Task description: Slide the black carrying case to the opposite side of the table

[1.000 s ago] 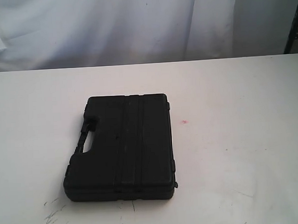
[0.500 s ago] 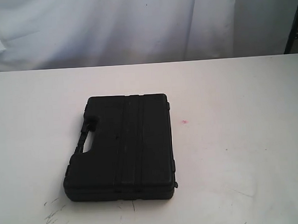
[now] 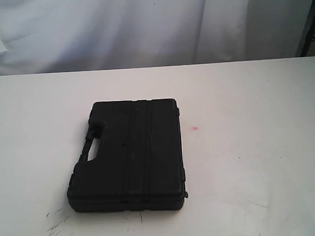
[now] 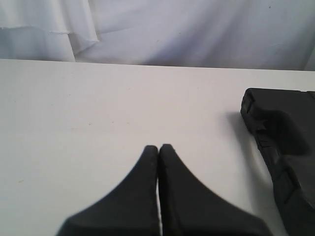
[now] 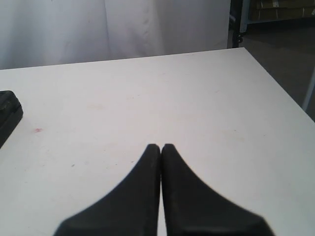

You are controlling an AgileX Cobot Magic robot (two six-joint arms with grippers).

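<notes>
We found the left hand (image 4: pixel 158 147) with its two fingers pressed together and nothing between them, poised over bare bench (image 4: pixel 74 123). The right hand (image 5: pixel 161 146) was in the same condition, with fingers together and empty. Neither hand appeared in the exterior view, and neither touched any object.

Outward from the left hand, the black carrying case (image 3: pixel 129 154) lay flat and closed, apart from the fingertips, with its handle (image 3: pixel 90 145) on the side facing that hand. From the right hand only a corner of the case was visible, well apart, with a small red spot (image 3: pixel 195 128) on the bench between them. In the exterior view the case sat left of centre, and faint scuff marks (image 3: pixel 55 224) lay just beside its near left corner.

Over the preceding second nothing had changed. The case held the same position and no hand had entered the exterior view. We judged that the slide had not begun and the full travel remained. We also judged that closed fingers suited a push against a side wall rather than a grasp.
</notes>
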